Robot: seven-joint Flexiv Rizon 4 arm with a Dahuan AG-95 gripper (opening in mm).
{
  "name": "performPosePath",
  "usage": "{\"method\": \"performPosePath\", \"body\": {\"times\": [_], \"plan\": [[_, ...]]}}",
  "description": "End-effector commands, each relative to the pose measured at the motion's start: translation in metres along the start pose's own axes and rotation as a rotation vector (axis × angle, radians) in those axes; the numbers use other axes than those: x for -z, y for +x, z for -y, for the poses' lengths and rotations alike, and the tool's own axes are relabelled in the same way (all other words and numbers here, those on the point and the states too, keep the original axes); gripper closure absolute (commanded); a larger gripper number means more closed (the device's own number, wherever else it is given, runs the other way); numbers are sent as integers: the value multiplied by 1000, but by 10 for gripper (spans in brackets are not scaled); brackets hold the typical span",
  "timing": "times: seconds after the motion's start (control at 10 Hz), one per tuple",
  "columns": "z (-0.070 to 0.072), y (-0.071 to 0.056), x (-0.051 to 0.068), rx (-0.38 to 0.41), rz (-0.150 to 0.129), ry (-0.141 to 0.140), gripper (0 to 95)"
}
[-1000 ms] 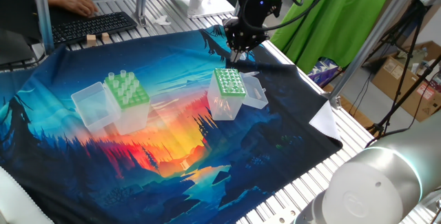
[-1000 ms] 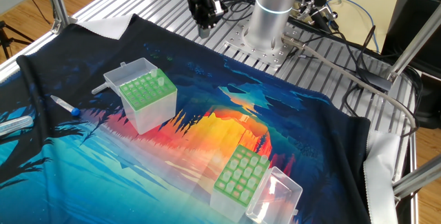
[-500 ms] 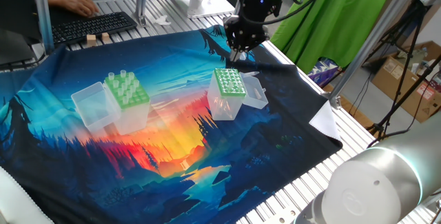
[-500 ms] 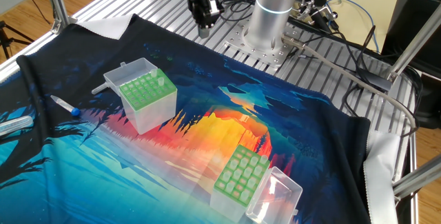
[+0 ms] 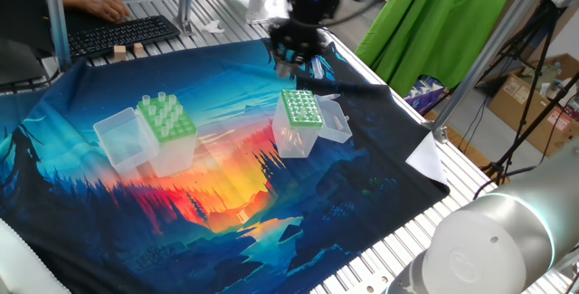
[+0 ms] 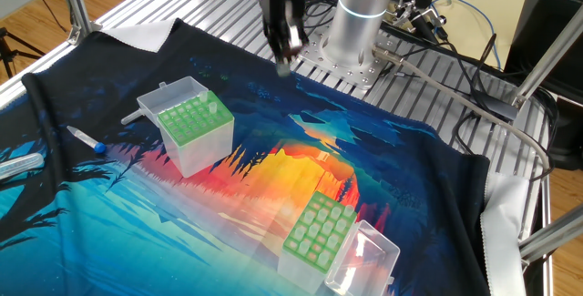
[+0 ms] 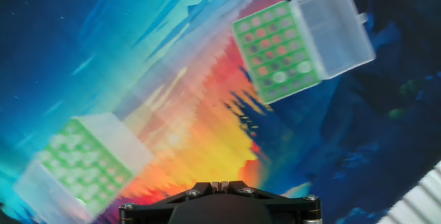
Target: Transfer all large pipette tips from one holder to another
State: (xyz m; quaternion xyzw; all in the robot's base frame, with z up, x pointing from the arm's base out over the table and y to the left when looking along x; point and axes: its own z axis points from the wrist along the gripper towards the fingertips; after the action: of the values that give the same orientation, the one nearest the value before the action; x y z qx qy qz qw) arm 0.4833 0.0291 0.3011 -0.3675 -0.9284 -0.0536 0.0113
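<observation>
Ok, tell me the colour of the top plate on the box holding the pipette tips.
Light green top plate, clearest in one fixed view.

At the bottom centre sits the black gripper (image 7: 219,185), its fingers pressed together. A green-topped tip box (image 7: 279,52) with open clear lid (image 7: 333,27) lies upper right; another box (image 7: 86,163), blurred, lower left, on a colourful printed cloth (image 7: 138,38).

My arm (image 6: 364,9) is glossy silver-grey, a rounded link (image 5: 493,244) filling five o'clock in one fixed view. Its black hand (image 5: 298,36) wears a green ring; black cables trail behind. Small screws stud the mount (image 7: 217,207).
</observation>
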Motion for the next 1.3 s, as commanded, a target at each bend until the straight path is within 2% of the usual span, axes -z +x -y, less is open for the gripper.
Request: {"method": "performPosePath", "body": {"times": [0.1, 0.3, 0.5, 0.6, 0.8, 0.9, 1.1, 1.3], "plan": [[-20, -12, -10, -15, 2, 1, 950], [-33, -24, -19, -40, 10, 4, 950], [-38, -30, -22, -26, 16, 8, 950], [-38, -30, -23, -22, 18, 4, 950], [-38, -30, -23, 11, 46, 28, 950], [-38, -30, -23, 38, 54, 22, 950], [-38, -30, -23, 77, 53, 20, 950], [-38, -30, -23, 114, 41, 14, 950]]}}
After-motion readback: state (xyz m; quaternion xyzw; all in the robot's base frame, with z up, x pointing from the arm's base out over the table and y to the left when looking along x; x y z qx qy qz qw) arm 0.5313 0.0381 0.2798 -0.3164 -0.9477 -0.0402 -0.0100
